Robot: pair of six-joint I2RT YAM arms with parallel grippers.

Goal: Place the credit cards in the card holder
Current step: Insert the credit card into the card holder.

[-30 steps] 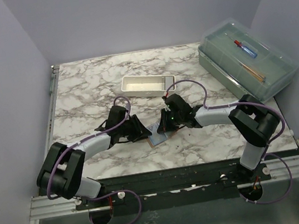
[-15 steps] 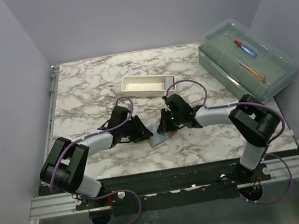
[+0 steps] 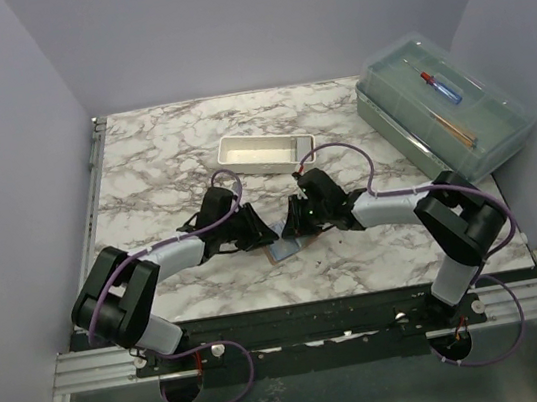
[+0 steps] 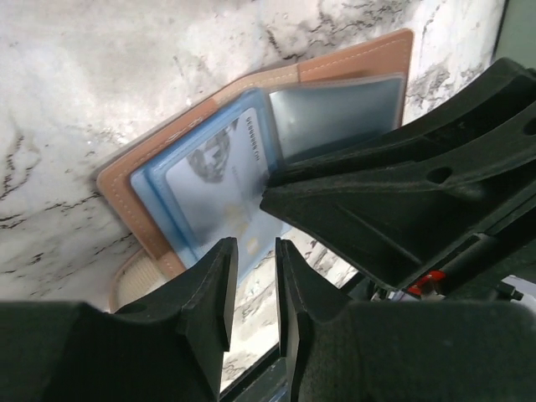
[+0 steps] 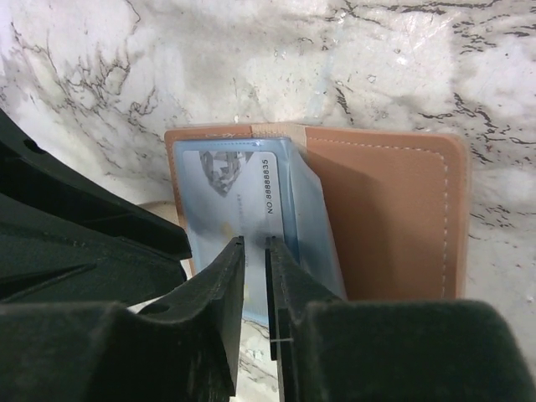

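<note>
The card holder (image 3: 282, 252) lies open on the marble between both grippers, tan outside (image 5: 385, 218) and along its edge (image 4: 117, 197). Pale blue credit cards (image 5: 234, 201) sit stacked in one panel (image 4: 209, 193), the top one printed with a number. A greyish clear pocket covers the other panel. My right gripper (image 5: 254, 244) hovers over the top card's near end, its jaws a narrow gap apart with nothing between them. Beside the cards' corner my left gripper (image 4: 255, 247) stands open, with the cards' edge and marble showing through the gap. In the top view both grippers (image 3: 265, 234) (image 3: 295, 229) nearly touch.
A white rectangular tray (image 3: 264, 151) stands behind the grippers. A large clear lidded box (image 3: 444, 104) holding small items sits at the back right. The table's dark near edge runs just below the holder.
My right gripper's jaws have parted slightly. The left gripper has slid right, closer to the holder and the right gripper, and its jaws have narrowed a little.
</note>
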